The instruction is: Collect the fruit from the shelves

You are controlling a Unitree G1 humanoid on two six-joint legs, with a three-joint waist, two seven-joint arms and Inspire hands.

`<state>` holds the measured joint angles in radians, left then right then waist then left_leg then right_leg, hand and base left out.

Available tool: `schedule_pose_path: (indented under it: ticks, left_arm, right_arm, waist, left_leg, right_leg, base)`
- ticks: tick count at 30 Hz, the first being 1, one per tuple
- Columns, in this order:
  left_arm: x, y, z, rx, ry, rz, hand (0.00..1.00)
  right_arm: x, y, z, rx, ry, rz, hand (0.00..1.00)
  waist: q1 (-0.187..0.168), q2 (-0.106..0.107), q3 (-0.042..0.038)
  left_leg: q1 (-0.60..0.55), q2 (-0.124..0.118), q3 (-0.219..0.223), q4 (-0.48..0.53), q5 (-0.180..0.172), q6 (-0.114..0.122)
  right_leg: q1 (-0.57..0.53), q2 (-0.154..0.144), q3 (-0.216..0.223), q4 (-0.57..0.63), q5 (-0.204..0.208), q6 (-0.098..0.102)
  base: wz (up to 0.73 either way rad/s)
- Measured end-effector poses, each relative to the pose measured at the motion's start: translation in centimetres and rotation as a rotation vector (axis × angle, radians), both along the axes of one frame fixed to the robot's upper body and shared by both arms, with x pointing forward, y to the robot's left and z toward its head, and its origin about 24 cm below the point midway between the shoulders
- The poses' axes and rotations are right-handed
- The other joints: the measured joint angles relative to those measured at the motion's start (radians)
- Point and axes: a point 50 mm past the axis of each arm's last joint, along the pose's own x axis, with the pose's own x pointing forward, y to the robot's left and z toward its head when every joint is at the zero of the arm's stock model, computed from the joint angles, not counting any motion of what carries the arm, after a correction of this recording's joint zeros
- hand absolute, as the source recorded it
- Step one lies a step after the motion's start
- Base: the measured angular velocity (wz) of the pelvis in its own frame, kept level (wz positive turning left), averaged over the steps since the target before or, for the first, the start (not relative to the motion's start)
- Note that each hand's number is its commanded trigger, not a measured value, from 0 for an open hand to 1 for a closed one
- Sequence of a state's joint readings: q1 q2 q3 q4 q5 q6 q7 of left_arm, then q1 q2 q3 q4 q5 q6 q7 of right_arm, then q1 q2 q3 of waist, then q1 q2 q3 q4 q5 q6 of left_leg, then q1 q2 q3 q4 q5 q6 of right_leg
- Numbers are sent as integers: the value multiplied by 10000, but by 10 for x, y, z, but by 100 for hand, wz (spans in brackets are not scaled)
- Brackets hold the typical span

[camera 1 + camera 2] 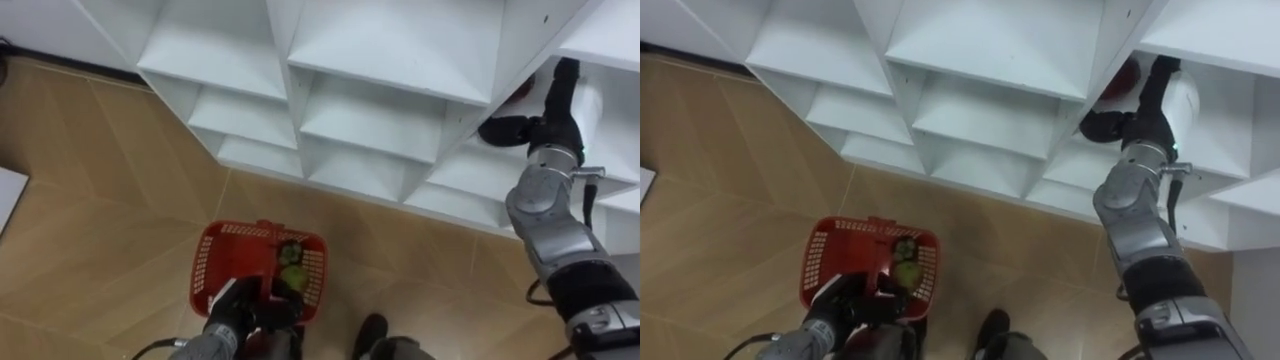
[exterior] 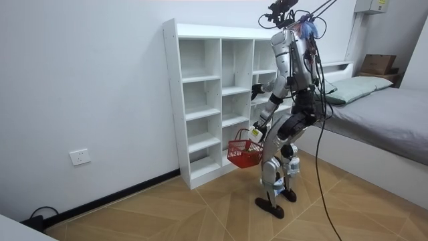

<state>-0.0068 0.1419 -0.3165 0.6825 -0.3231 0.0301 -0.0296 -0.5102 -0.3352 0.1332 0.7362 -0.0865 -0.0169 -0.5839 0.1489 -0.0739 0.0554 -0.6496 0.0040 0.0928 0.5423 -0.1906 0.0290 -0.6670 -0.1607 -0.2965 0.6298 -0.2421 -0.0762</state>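
Right hand [image 1: 1108, 124] is inside the shelf [image 1: 980, 40] beside a red fruit [image 1: 1124, 76], open, not gripping it. Left hand [image 1: 235, 312] clasps the basket [image 1: 212, 262], green fruit [image 1: 291, 268] inside. Next: probably secure the red fruit and bring it to the basket.

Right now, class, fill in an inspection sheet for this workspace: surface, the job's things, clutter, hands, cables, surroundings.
surface: white shelf unit on a wooden floor; the robot stands facing it.
job's things: red basket holding green fruit; red fruit in a shelf compartment on the right.
clutter: brown box on the ledge beyond the bed.
hands: left hand curled on the red basket's handle, low by the legs; right hand reaches into the shelf beside the red fruit, open, not gripping it.
cables: a black one on the floor by the wall, apart from the robot's own.
surroundings: white wall, wall socket, bed.
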Motion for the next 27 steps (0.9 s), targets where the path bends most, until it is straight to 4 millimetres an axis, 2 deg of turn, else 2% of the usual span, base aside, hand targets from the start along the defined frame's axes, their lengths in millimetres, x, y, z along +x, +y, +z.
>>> schedule_pose_path:
  ticks: [8,15,20,22,23,27]
  left_arm:
    - [5,-3,11,-214,-599,-153,100]
    - [2,-1,16,-288,-831,-295,100]
    - [0,-2,16,-381,-841,-389,100]
    - [0,-2,17,-412,-893,-392,100]
    - [-1,-2,17,-410,-886,-406,100]
    - [-1,1,19,-456,-924,-329,100]
  right_arm:
    - [0,-8,4,57,24,17,0]
    - [1,-6,3,307,202,310,0]
    - [2,-7,4,293,364,597,0]
    - [2,-7,4,381,433,691,95]
    - [2,-7,4,359,473,760,100]
    - [3,-6,5,353,443,832,100]
  waist:
    - [249,7,-5]
    - [345,4,-6]
    - [346,1,-8]
    - [346,0,-8]
    - [346,0,-8]
    - [370,0,-9]
  left_leg:
    - [-760,-2,-175,823,-240,-142]
    - [-982,51,-253,1014,-289,-242]
    - [-978,61,-252,1016,-290,-243]
    - [-977,70,-252,1034,-291,-245]
    - [-978,73,-262,1039,-294,-250]
    - [-1018,77,-369,1090,-322,-294]
  right_leg:
    - [-698,-200,-116,990,-421,-228]
    - [-923,-191,-152,1198,-496,-359]
    - [-916,-176,-151,1186,-494,-361]
    - [-913,-166,-143,1186,-493,-363]
    - [-910,-158,-143,1187,-493,-363]
    - [-926,-106,-144,1186,-490,-382]
  base:
    - [8]
    - [1]
    - [0]
    - [0]
    - [0]
    - [0]
